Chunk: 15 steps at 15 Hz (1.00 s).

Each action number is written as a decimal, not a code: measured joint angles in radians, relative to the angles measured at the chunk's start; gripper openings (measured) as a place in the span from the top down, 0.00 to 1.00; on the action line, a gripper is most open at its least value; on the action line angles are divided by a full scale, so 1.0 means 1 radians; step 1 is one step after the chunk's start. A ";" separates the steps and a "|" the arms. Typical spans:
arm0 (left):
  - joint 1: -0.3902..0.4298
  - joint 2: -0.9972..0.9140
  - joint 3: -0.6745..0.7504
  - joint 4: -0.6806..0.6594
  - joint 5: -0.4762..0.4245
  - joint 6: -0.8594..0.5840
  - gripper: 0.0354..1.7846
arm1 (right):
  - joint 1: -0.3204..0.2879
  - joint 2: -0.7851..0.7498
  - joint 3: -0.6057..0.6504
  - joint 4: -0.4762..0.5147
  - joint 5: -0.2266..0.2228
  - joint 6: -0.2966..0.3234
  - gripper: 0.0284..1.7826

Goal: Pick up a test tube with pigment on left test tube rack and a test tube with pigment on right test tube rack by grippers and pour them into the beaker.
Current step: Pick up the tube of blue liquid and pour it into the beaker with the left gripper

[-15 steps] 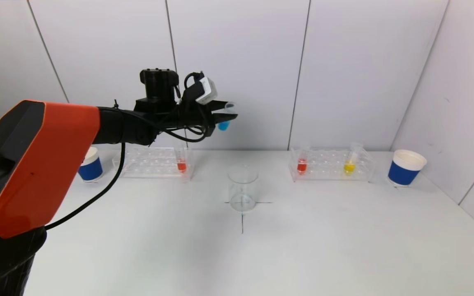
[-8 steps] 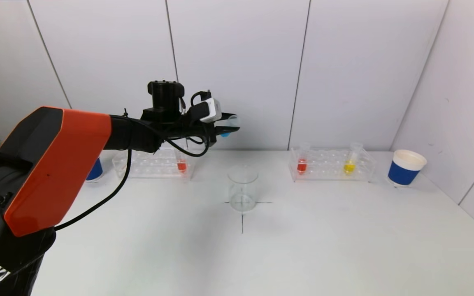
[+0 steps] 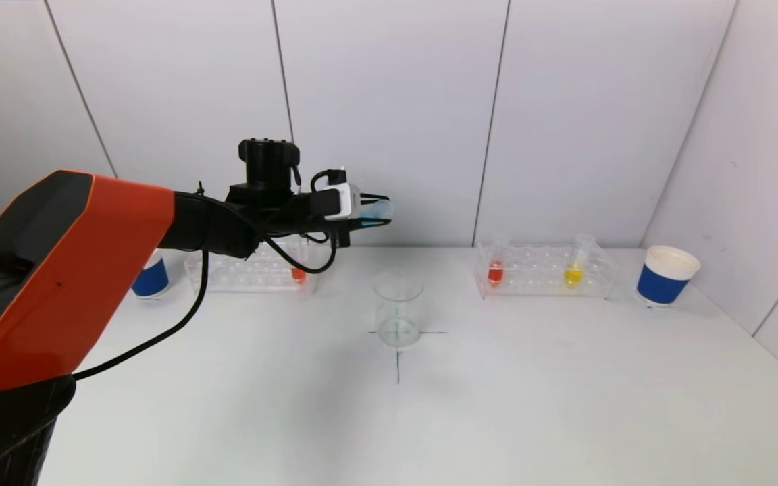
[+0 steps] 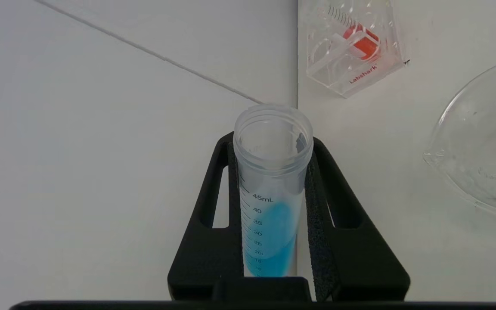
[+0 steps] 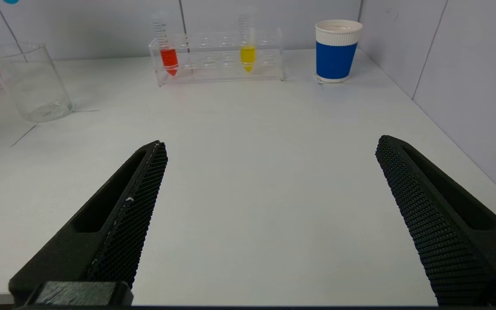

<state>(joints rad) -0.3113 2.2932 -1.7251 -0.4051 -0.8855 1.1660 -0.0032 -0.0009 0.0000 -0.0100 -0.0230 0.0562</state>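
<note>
Clamping the blue-pigment tube [image 4: 271, 193] between both black padded fingers [image 4: 317, 215], the left gripper [image 3: 370, 209] is held high above the table [image 3: 497, 405], over and slightly behind the empty beaker [image 3: 398, 308]. The tube lies close to horizontal, open mouth toward the robot, with the blue liquid pooled along its lower length. The hold falls across the graduated middle of the barrel, the rim free.

Handling assessment: the tube appears to be light, rigid plastic with a smooth, likely slippery wall; uncapped, it would spill if jolted. Mid-barrel is judged the sound place to grip, clear of the pouring lip. The beaker looks like thin glass, fragile and easily tipped by a knock.

The right gripper [image 5: 269, 206] is over the near right of the table, its fingers spread wide and holding nothing, well apart from the right rack [image 3: 543, 271].

Count:
- Pigment tubes: four. One blue in hand; one red tube [image 3: 298, 273] in the left rack [image 3: 247, 268]; a second red tube [image 3: 495, 268] and one yellow tube [image 3: 573, 270] in the right rack.
- Racks: two.
- Beakers: one, standing on the marked cross.
- Blue paper cups: two, a left cup [image 3: 150, 278] and a right cup [image 3: 666, 275], one outboard of each rack.
</note>
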 joint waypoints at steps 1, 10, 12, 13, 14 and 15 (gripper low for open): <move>0.000 -0.003 0.006 -0.025 -0.011 0.008 0.77 | 0.000 0.000 0.000 0.000 0.000 0.000 0.01; -0.021 -0.024 0.171 -0.334 -0.032 0.028 0.77 | 0.001 0.000 0.000 0.000 0.000 0.000 0.01; -0.028 -0.025 0.203 -0.381 -0.034 0.034 0.77 | 0.000 0.000 0.000 0.000 0.000 0.000 0.01; -0.029 -0.026 0.218 -0.387 -0.037 0.048 0.77 | 0.001 0.000 0.000 0.000 0.000 0.000 0.01; -0.030 -0.027 0.235 -0.388 -0.038 0.071 0.77 | 0.001 0.000 0.000 0.000 0.000 0.000 0.01; -0.031 -0.029 0.251 -0.389 -0.039 0.092 0.77 | 0.001 0.000 0.000 0.000 0.000 0.000 0.01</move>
<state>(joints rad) -0.3426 2.2638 -1.4738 -0.7938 -0.9240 1.2581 -0.0023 -0.0009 0.0000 -0.0104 -0.0230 0.0562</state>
